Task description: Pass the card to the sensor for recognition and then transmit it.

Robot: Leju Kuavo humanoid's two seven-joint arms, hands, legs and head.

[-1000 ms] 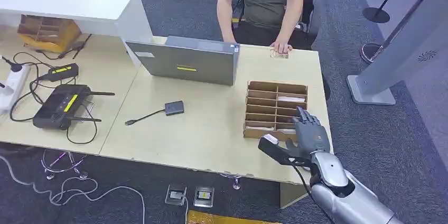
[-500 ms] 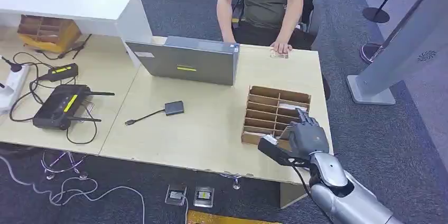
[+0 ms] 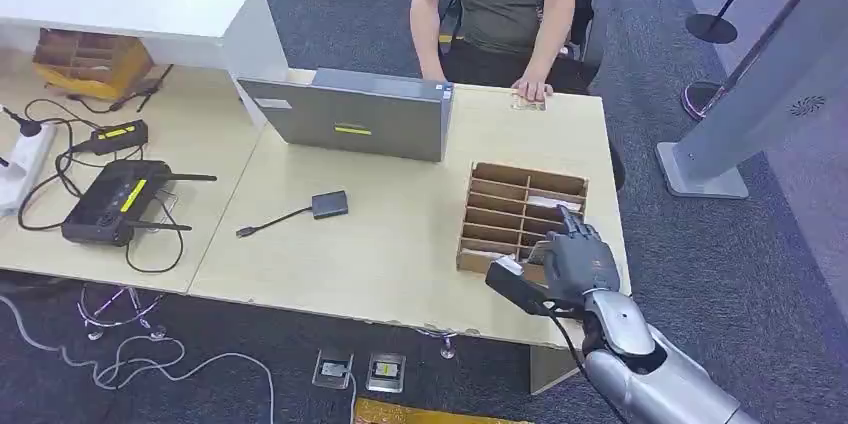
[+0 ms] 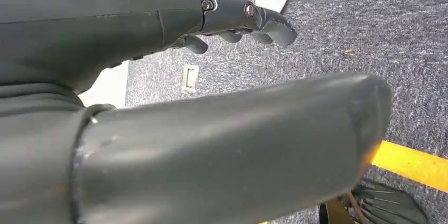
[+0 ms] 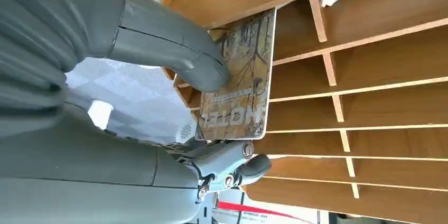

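On the left of the bench (image 3: 400, 254) lie a black router (image 3: 113, 200), cables and a white power strip (image 3: 20, 169). Further right stands a grey laptop (image 3: 350, 119), with a small black sensor (image 3: 329, 204) on its cord in front of it. A person (image 3: 503, 4) sits behind the bench, one hand resting on a card at the far edge (image 3: 528, 101). To the right sits a wooden rack (image 3: 520, 206) of slots. The right robot hand (image 3: 565, 266) is at the rack's near end; in the right wrist view its thumb (image 5: 174, 57) and fingers pinch a brown card (image 5: 240, 84) against the rack's front. The left robot hand (image 4: 240, 20) hangs over grey carpet, fingers loosely curled, holding nothing.
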